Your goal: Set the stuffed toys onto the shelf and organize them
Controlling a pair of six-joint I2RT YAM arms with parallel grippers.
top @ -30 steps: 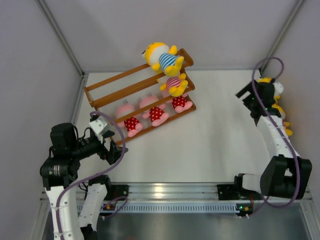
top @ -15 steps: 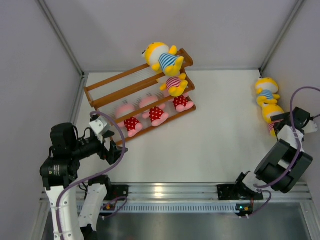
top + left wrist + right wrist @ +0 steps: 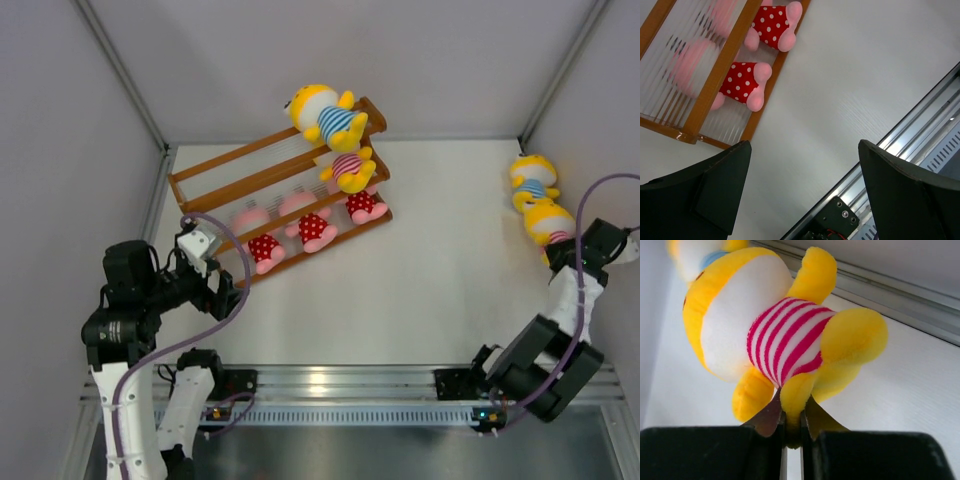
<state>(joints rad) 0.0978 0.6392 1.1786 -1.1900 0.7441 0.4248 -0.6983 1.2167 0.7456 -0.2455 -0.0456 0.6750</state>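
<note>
The shelf (image 3: pixel 340 236) stands at the back left, slanted. A yellow toy in a blue-striped shirt (image 3: pixel 325 115) sits on its top tier and one in pink stripes (image 3: pixel 348 170) just below. Three pink toys in red dotted outfits (image 3: pixel 312 228) lie on the lowest tier, two of which (image 3: pixel 742 82) show in the left wrist view. At the right wall lie another blue-striped yellow toy (image 3: pixel 530 180) and a pink-striped one (image 3: pixel 550 222). My right gripper (image 3: pixel 792 405) is shut on a yellow limb of that pink-striped toy (image 3: pixel 785 340). My left gripper (image 3: pixel 805 145) hangs open over bare table near the shelf's front corner.
An aluminium rail (image 3: pixel 330 380) runs along the near table edge, also in the left wrist view (image 3: pixel 920 135). Grey enclosure walls close in on both sides. The right wall is right beside the held toy.
The right arm drew back from the far toys toward the near right, and its gripper closed on the pink-striped toy's limb. The left arm shifted slightly, still open.
</note>
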